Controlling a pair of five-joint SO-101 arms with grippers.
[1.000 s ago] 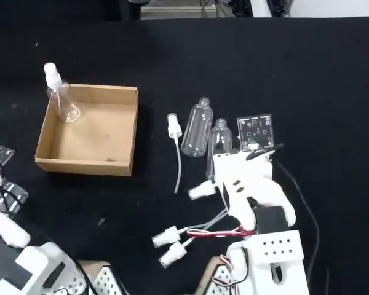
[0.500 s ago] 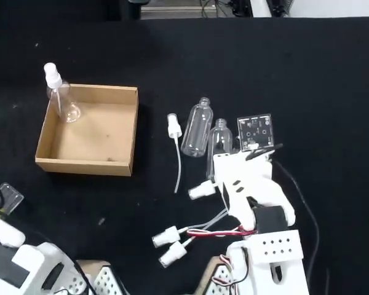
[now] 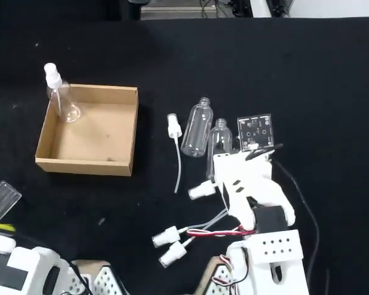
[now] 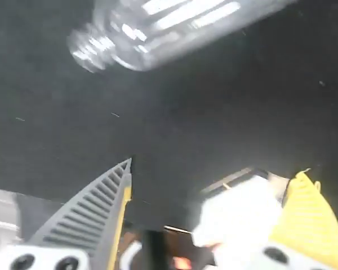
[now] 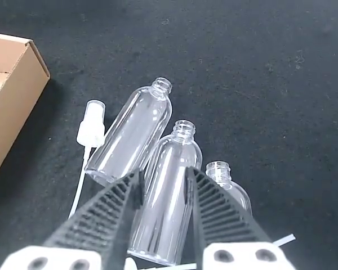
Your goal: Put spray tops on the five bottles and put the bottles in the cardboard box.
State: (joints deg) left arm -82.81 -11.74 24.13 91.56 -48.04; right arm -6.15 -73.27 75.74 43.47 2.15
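Bottle (image 5: 172,157), middle of three uncapped, lies under the right gripper (image 5: 163,170), jaws partly apart, spray top (image 5: 91,130) beside. Left gripper (image 4: 214,167) gapes wide near another bottle (image 4: 174,22). One capped bottle (image 3: 61,101) stands in the box (image 3: 86,166). Looks like capping: next, a square grip.

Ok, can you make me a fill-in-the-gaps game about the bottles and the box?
1. The brown cardboard box holds ___ clear plastic bottle wearing a white spray top.
2. Below the right pincer, ___ topless clear bottles lie on the black cloth.
3. In the high view, ___ loose white spray tops lie outside the box.

Missing words: one; three; four.
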